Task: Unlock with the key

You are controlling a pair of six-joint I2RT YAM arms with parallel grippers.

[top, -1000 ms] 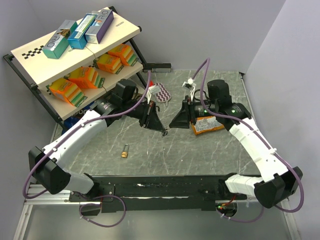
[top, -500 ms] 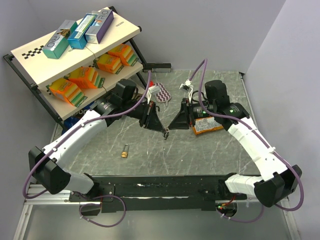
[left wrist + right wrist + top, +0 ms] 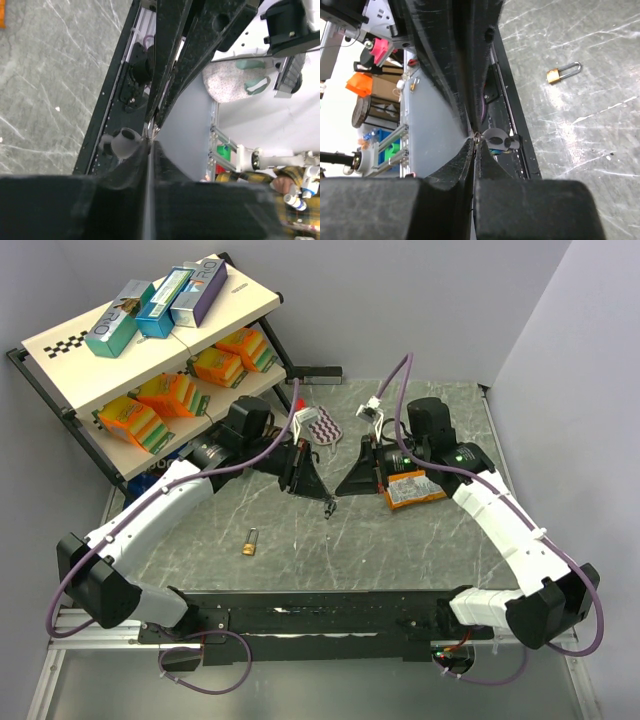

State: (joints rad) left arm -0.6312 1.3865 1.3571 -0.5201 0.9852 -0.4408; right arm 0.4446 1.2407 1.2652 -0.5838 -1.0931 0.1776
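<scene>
A small brass padlock lies flat on the grey marble table, left of centre; the right wrist view shows the padlock with its shackle closed. My two grippers meet tip to tip above the table's middle. The left gripper reaches in from the left and the right gripper from the right. The key is a small dark piece hanging just under the touching tips. In the wrist views a bit of metal shows between the tips. The right jaws are pressed together on it; the left jaws have just begun to open.
A slanted shelf rack at the back left carries boxes and orange sponge packs. An orange packet lies under the right arm. A patterned pouch sits behind the grippers, and a black bar lies at the table's far edge.
The right gripper has moved a little left to the left gripper's tip and closed its jaws there. The left arm has held its place.
</scene>
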